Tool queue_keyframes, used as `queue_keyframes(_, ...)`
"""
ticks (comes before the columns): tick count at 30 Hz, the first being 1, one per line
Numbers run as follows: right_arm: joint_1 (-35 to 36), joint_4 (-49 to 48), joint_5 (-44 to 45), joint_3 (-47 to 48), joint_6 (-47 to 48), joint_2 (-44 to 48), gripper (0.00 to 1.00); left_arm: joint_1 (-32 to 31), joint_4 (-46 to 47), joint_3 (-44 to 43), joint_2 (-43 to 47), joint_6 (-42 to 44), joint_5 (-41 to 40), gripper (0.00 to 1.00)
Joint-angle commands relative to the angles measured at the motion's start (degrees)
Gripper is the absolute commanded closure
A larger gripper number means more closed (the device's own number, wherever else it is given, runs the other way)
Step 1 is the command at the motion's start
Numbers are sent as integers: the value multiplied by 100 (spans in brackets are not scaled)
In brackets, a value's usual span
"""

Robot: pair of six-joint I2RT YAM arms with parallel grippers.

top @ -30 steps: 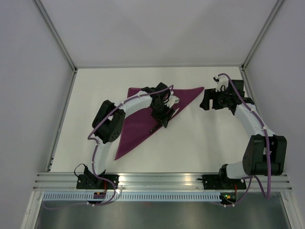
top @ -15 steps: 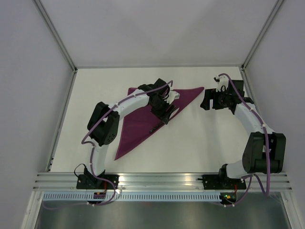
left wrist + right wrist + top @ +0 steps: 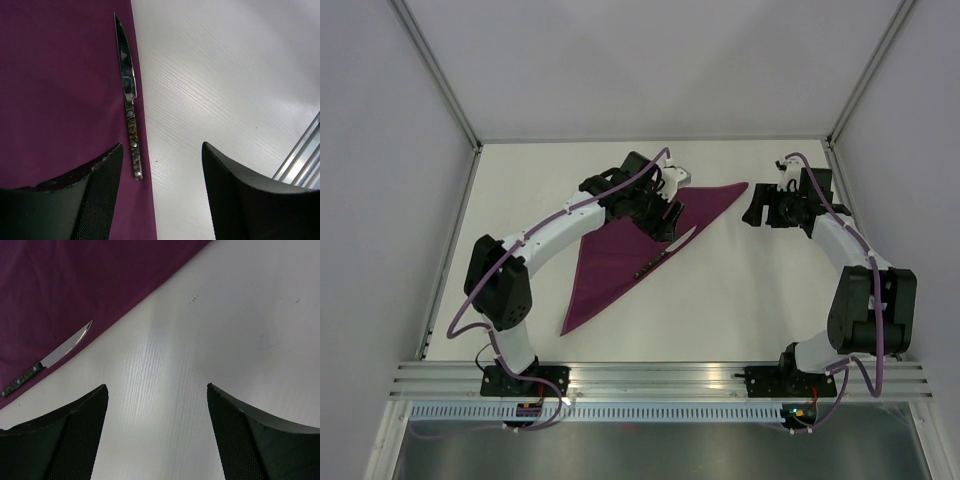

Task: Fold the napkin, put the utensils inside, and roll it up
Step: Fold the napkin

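Observation:
The magenta napkin [image 3: 605, 270] lies folded into a triangle on the white table, its long edge running from back right to front left. A knife [image 3: 667, 250], the only one of the utensils I see, rests on the cloth along that edge, its blade pointing to the back right. My left gripper [image 3: 660, 213] hovers open over the napkin just behind the knife. In the left wrist view the knife [image 3: 129, 97] lies ahead of the open left gripper [image 3: 161, 146], on the napkin [image 3: 60, 90]. My right gripper [image 3: 752, 212] stands open over bare table beyond the cloth's right corner. Its wrist view shows the knife [image 3: 50, 360] and napkin [image 3: 75, 285].
White walls and metal frame posts [image 3: 850, 100] bound the table at the back and sides. An aluminium rail [image 3: 660, 378] runs along the near edge, also in the left wrist view as the rail [image 3: 305, 150].
My left gripper has risen straight up off the knife, leaving it uncovered on the napkin's edge. The right arm has barely shifted.

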State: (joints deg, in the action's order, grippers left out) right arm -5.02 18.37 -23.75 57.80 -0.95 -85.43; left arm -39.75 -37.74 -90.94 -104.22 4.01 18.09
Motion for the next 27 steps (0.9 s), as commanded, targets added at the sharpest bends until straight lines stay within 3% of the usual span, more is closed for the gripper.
queue_keyframes(1, -8, -439, 142, 135, -441, -360, 15, -16, 486, 269, 508, -340, -147, 31)
queue_keyframes(16, -8, -1002, 213, 1013, -880, -2161, 18, -7, 724, 849, 1238, -674, -648, 30)
queue_keyframes(27, -17, -1458, 160, 1330, -1144, -2698, 20, 2, 715, 867, 1589, -902, -930, 30)
